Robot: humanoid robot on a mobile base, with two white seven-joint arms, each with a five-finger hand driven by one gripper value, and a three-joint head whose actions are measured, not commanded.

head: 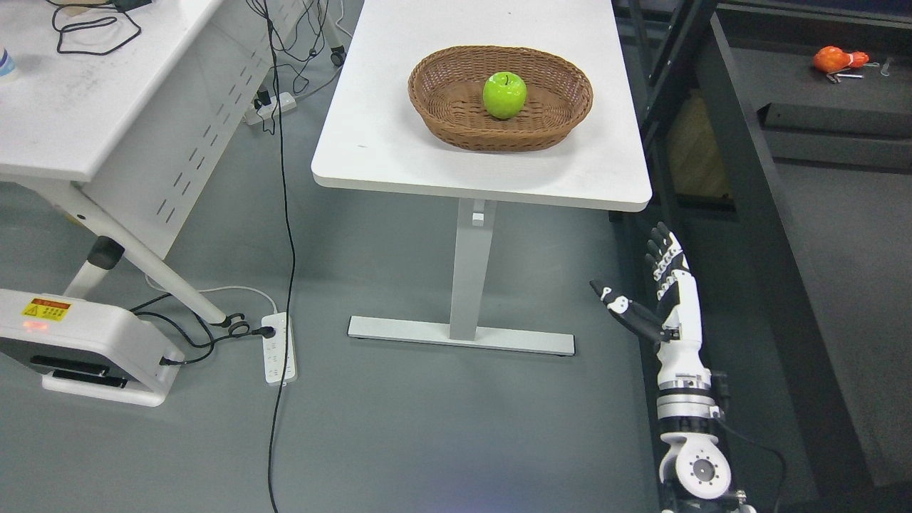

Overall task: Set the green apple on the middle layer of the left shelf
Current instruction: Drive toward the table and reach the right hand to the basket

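Nearest the camera, the right hand [659, 292] rises from the lower right, below and to the right of the white table [377, 142]. Its fingers [662, 253] are extended and held straight, the thumb splayed out to the left, and it grips nothing. The left arm does not show.

Farther off, on the table's top, sits a brown wicker basket [552, 125], toward the table's right side. The green apple [504, 95] rests upright in the middle of the basket, stem up, apart from the basket's wall.

The apple looks smooth and glossy, so it is probably slippery, and being round it may roll if nudged. It appears rigid and likely light enough for one hand. The best hold seems to be around its widest girth, thumb on one side and fingers opposite, coming from above so the basket's rim does not block the fingers.

Beyond the table, to its right, dark shelving [748, 178] runs away from the camera; no shelf to the left is visible.
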